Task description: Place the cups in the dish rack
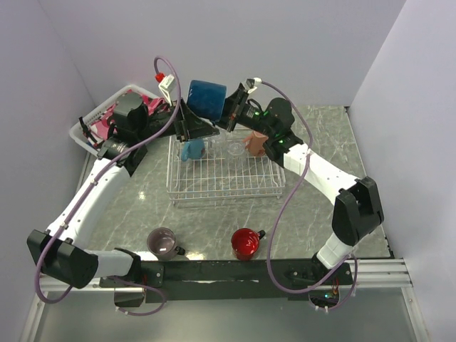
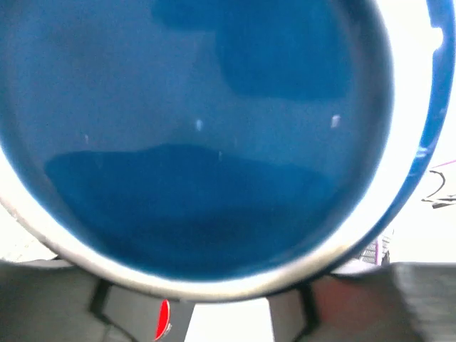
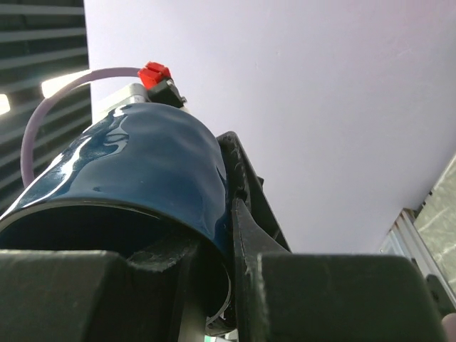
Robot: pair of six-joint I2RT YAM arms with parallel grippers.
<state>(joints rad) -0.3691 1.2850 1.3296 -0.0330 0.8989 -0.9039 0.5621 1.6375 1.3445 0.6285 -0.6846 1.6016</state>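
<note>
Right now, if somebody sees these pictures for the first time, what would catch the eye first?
The big navy mug stands out, held in the air between the two arms over the far edge of the white dish rack. Next, the red mug and the mauve mug wait on the table near the arm bases.

A white plastic basket point(image 1: 80, 135) sits at the far left corner of the counter point(image 1: 206, 221). A pink cloth point(image 1: 102, 128) lies inside it. Part of the basket is hidden. The counter is grey-green stone with thin white lines, like marble. Pale purple walls stand on three sides: the back wall point(image 1: 299, 43), the left wall point(image 1: 35, 78) and the right wall point(image 1: 420, 128). A silver metal rail point(image 1: 381, 267) runs along the near edge of the counter. The right wrist view looks up at a dark ceiling point(image 3: 43, 28) with bright lights.
</note>
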